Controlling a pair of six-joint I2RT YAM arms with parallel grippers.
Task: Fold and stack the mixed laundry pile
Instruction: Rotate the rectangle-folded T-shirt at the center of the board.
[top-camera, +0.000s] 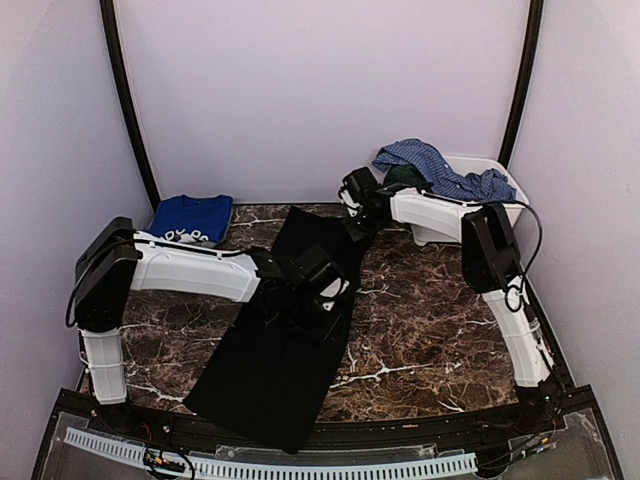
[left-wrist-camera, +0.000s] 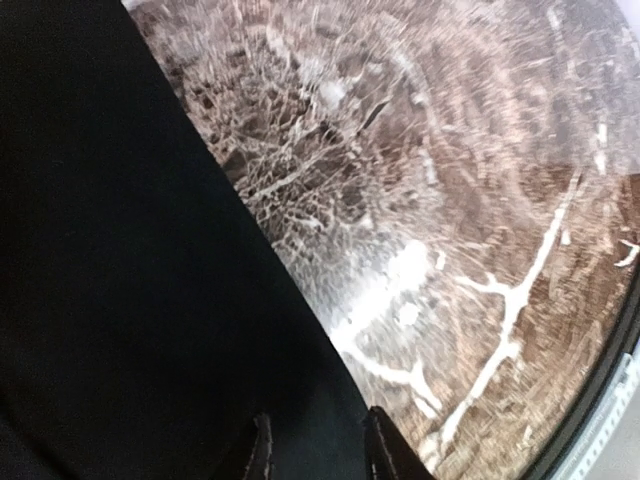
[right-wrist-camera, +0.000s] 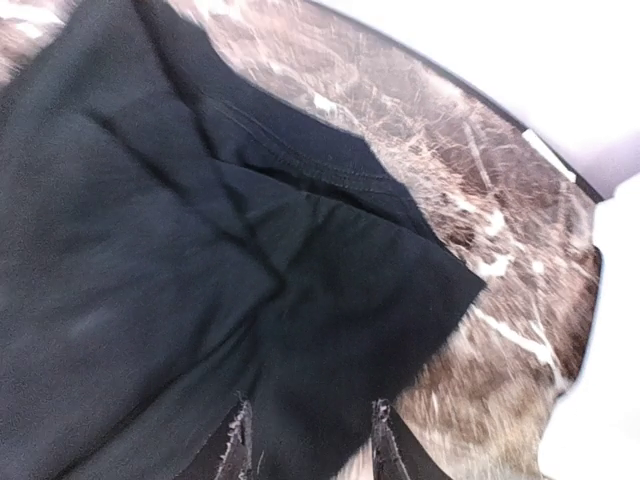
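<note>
Spreading the garment (top-camera: 270, 370) on the worktop (top-camera: 420, 330).
The right gripper (right-wrist-camera: 310, 410) is hovering spread above a corner; the left gripper (left-wrist-camera: 317, 415), above an edge. Pinching only one layer would probably keep folds straight.

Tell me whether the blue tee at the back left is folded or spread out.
Folded: the blue tee lies as a compact, straight-edged rectangle.

Black garment (top-camera: 270, 370) — matt, soft cloth; table (top-camera: 420, 330) — glossy brown marble-look; bin (top-camera: 512, 188) smooth white plastic.
</note>
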